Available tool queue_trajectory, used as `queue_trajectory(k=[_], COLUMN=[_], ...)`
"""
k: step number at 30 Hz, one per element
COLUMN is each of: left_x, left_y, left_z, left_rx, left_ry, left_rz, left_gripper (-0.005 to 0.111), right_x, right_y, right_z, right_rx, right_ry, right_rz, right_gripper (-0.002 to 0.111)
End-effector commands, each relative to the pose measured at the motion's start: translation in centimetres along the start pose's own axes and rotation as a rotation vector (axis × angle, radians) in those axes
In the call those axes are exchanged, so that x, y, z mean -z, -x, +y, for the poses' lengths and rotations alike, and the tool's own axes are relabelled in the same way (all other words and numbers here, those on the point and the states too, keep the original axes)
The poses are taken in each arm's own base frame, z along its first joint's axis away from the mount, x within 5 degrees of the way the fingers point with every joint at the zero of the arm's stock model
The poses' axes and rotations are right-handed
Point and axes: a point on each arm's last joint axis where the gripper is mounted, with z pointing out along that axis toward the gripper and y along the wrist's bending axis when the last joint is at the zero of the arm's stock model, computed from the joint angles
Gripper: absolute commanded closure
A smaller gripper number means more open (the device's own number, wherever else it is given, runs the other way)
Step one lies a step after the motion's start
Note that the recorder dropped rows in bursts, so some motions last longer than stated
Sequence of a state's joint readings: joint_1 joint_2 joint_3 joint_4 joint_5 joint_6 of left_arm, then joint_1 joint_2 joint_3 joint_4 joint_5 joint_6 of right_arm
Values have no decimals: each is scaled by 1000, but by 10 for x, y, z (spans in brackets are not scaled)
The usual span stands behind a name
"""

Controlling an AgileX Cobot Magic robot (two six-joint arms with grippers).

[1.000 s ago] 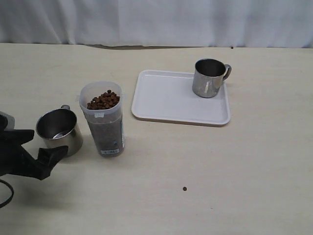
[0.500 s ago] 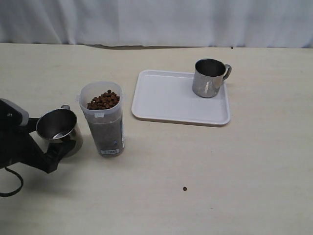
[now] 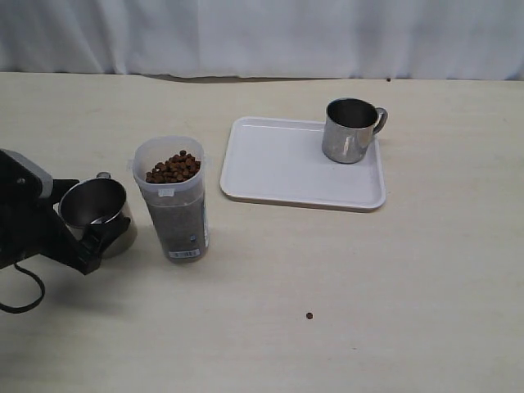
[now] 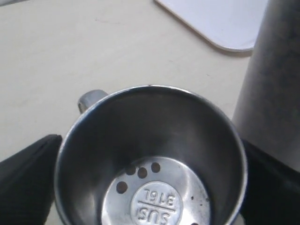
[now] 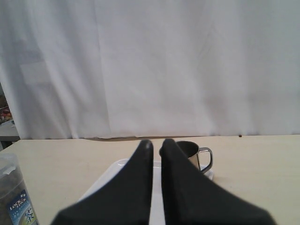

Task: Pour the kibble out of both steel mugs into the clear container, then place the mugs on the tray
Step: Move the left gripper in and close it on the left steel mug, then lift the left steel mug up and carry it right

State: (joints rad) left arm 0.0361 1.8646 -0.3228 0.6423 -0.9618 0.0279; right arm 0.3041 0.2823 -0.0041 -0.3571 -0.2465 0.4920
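Place: to me it looks like a lab test stand.
Backdrop: white curtain (image 3: 262, 33) hangs behind.
Surface: plain pale table (image 3: 409, 270).

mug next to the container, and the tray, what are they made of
Mug: stainless steel, shiny and mirror-like; its base is stamped SUS 316L. Tray: probably plastic, smooth plain white with a soft rounded rim, though the look alone leaves it open.

Shiny silver cylindrical steel mugs (image 3: 97, 214) (image 3: 350, 131); dark-brown round kibble pellets (image 3: 173, 167); frosted translucent plastic canister (image 3: 176, 217), white label (image 3: 184, 253); flat white rectangular plastic tray (image 3: 278, 168); pale beige surface (image 3: 385, 278); white curtain backdrop (image 3: 262, 33).
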Motion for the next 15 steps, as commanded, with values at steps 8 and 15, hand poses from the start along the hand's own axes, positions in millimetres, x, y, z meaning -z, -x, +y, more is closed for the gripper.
queue_trajectory(k=[8,15], left_x=[-5,-15], left_y=[22,40], left_z=[17,31], left_rx=[-33,-27], left_ry=[84,99], left_rz=[-83,-144], left_gripper=[107,107], right_x=[1,1], right_y=[-2,-2], right_z=[-1,-1], right_rx=[-10,-10], right_ry=[-5,-5], right_rz=[5,5], right_gripper=[103,103])
